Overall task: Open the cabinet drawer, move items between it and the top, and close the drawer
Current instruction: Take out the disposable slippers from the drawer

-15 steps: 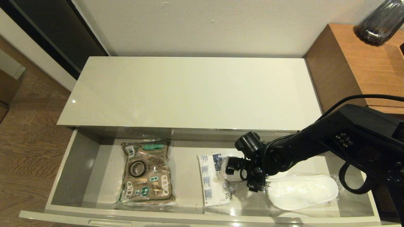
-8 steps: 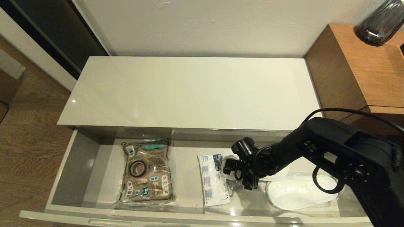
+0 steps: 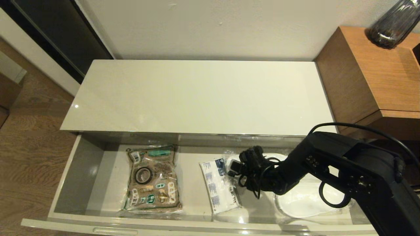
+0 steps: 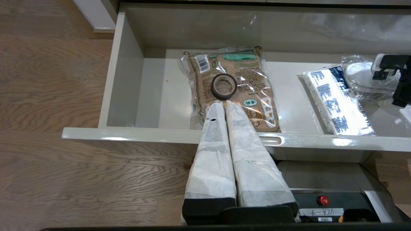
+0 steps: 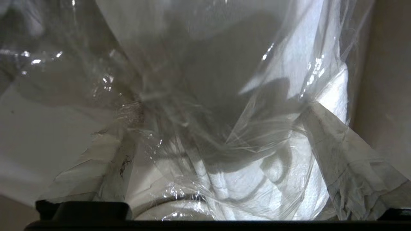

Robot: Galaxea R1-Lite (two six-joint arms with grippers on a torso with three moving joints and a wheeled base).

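Observation:
The cabinet drawer (image 3: 65, 183) is pulled out below the bare top (image 3: 197, 98). In it a black tape roll (image 3: 143, 175) (image 4: 224, 86) lies on a brown pouch. A white tissue pack (image 3: 218, 188) (image 4: 337, 106) lies mid-drawer, and the wrapped white slippers (image 3: 305, 200) (image 5: 257, 179) at the right. My right gripper (image 3: 234, 168) (image 5: 218, 118) is down in the drawer and open, its fingers (image 5: 340, 150) wide on either side of the slippers' crumpled clear wrap. My left gripper (image 4: 224, 104) is shut and empty, in front of the drawer front, pointing at the pouch.
The brown patterned pouch (image 3: 152, 178) lies left of centre in the drawer. A brown wooden side table (image 3: 370, 72) with a dark vase (image 3: 390, 23) stands right of the cabinet. Wooden floor lies to the left. My right forearm covers part of the slippers.
My right arm has dropped lower and reached further left into the drawer, onto the slippers' wrap. The tissue pack has been nudged slightly left. The left gripper stays shut.

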